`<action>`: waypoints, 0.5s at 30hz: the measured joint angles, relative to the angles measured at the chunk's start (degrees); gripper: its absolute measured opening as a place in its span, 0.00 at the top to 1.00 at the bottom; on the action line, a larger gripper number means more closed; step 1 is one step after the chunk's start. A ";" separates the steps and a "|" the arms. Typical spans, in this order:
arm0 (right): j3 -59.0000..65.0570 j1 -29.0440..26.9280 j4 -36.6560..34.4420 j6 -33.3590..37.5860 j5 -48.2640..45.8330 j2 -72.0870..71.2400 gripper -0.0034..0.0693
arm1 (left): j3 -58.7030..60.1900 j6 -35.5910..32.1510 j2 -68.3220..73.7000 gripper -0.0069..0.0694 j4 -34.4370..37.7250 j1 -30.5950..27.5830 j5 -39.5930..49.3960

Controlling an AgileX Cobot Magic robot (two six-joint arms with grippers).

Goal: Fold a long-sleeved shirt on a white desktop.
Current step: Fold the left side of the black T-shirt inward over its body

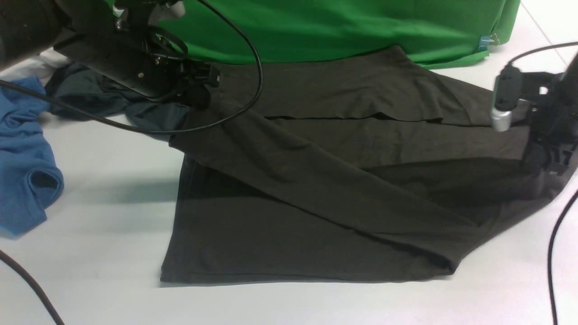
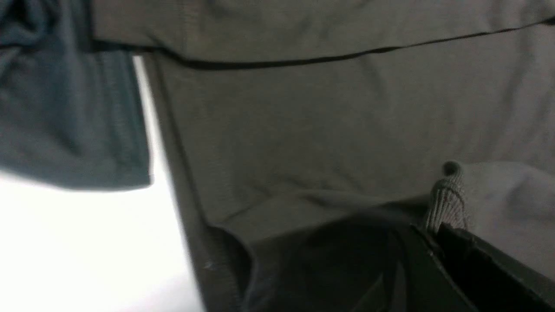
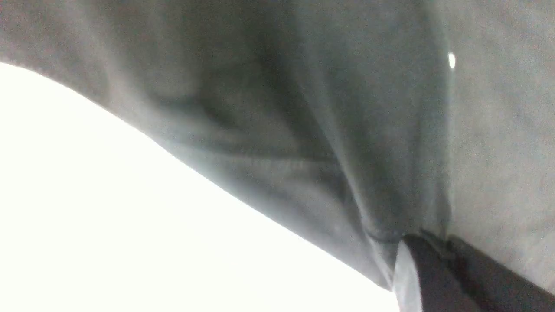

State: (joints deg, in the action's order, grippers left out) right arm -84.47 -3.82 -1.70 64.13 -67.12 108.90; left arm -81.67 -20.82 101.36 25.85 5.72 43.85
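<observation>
Blue garment (image 1: 25, 158) lies bunched at the far left of the white bench (image 1: 90, 253). A dark teal-grey garment (image 1: 90, 97) sits crumpled just behind it.

Left arm (image 1: 113, 49) comes in from the top left corner, angled down and to the right, low over the teal-grey piece. A black cable (image 1: 253, 67) loops off it across the cloth.

Left tool (image 1: 201, 94) is together, clamped on the ribbed cuff (image 2: 448, 195) of the long-sleeved shirt (image 1: 293, 239). In the left wrist view the cuff stands up out of the pinch. From there the sleeve (image 1: 316, 180) runs on a diagonal across the body toward the near right corner.

Shirt lies mid-bench, mostly flat, with its hem edge on the left. Its far edge lies against the green cloth (image 1: 338, 27) at the back.

Right arm (image 1: 555, 104) enters from the right edge, wrist tipped down onto the shirt's right end. Right tool (image 1: 539, 158) is together, clamped on a gather of the shirt. The right wrist view shows fabric puckered into the fingers (image 3: 433, 281), with bare bench beside it.
</observation>
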 joint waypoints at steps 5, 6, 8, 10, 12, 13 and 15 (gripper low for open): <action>3.42 -4.18 0.00 -1.80 2.56 -2.14 0.90 | 0.00 -5.41 -0.68 0.83 5.03 0.00 0.11; 4.01 -5.08 0.08 -2.28 3.66 -2.44 0.90 | 0.00 -6.37 -0.87 0.83 5.69 0.00 0.11; 5.11 -6.64 0.08 -3.42 5.97 -2.72 0.90 | -0.12 -7.89 -0.86 0.83 6.46 0.00 -0.14; 5.85 -7.87 0.12 -4.39 7.36 -2.72 0.90 | -0.12 -8.41 -0.86 0.83 6.56 0.00 -0.93; 6.27 -8.43 0.12 -4.64 7.91 -2.72 0.90 | -0.12 -8.77 -0.86 0.83 6.56 0.00 -1.83; 6.63 -8.70 0.19 -4.79 8.33 -2.72 0.90 | -0.12 -8.90 -0.86 0.83 6.56 0.00 -2.96; 7.13 -9.14 0.25 -5.02 8.81 -2.72 0.90 | -0.12 -10.05 -0.79 0.83 7.29 0.00 -6.63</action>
State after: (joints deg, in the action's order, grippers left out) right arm -77.33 -12.96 -1.45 59.11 -58.32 106.18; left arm -81.79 -30.87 100.57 33.14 5.72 37.22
